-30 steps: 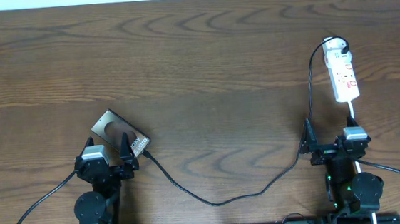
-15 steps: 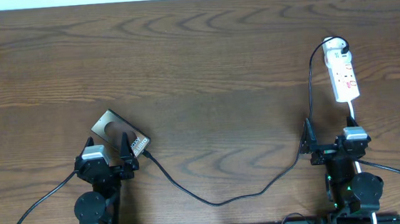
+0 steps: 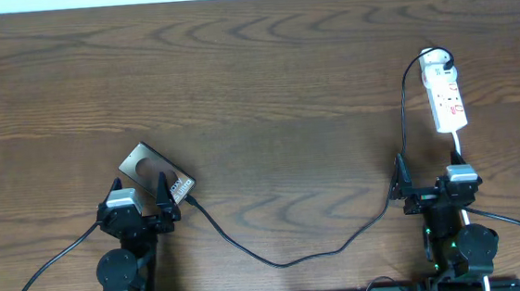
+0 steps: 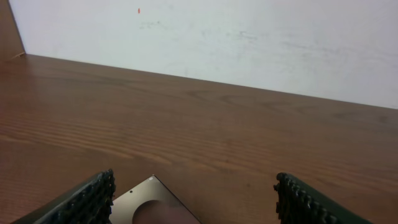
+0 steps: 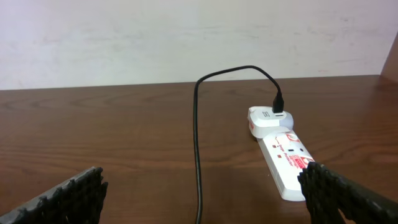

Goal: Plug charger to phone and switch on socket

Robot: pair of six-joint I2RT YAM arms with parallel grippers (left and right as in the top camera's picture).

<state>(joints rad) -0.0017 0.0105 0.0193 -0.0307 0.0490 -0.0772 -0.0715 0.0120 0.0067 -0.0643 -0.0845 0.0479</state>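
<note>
The phone (image 3: pixel 153 171) lies flat at the table's left front, silver with a dark oval; its corner shows in the left wrist view (image 4: pixel 152 202). The charger cable (image 3: pixel 283 260) runs from the phone's lower right edge in a loop to the rounded white plug on the socket (image 3: pixel 446 98) at the right. The plug tip sits at the phone's edge; I cannot tell if it is inserted. My left gripper (image 3: pixel 142 203) is open just in front of the phone, jaws wide (image 4: pixel 193 202). My right gripper (image 3: pixel 429 186) is open in front of the socket (image 5: pixel 283 158), cable (image 5: pixel 198 143) on the table below.
The brown wooden table (image 3: pixel 273 79) stretches back to a white wall (image 5: pixel 186 31). Thicker black robot cables (image 3: pixel 55 264) trail from both wrists at the front edge.
</note>
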